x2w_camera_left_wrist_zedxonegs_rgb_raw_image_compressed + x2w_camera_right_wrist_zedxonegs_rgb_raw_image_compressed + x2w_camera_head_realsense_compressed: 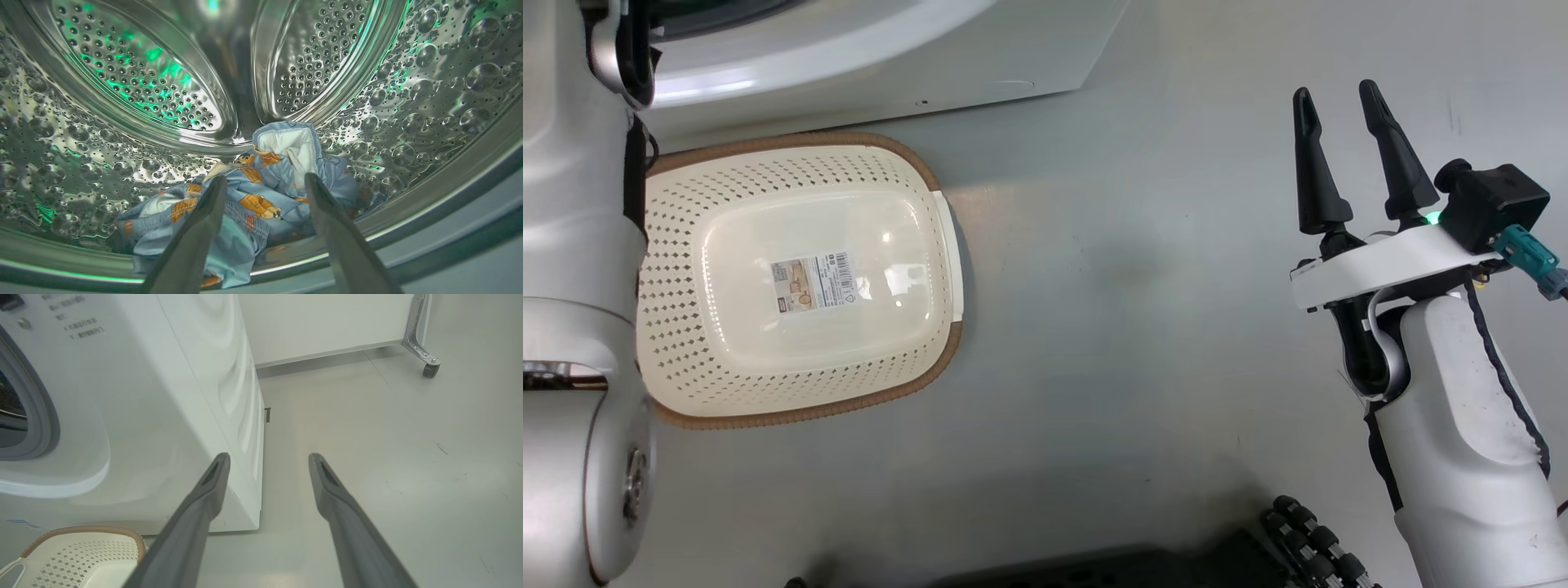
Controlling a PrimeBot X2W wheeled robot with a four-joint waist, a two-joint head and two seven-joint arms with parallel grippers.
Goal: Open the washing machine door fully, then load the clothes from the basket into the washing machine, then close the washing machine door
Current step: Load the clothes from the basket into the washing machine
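Left wrist view shows crumpled light-blue clothes with orange figures.

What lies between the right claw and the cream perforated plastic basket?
Nothing but bare grey floor lies between the open right claw and the cream perforated plastic basket, as the head view shows.

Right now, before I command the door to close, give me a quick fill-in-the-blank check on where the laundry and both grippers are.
1. The basket is empty except for a paper ____ on its floor.
2. The clothes lie in the steel ____ of the washing machine.
3. The left gripper, pointed at the clothes, has its jaws ____.
4. The right gripper hangs over the bare ____.
Missing words: label; drum; open; floor.
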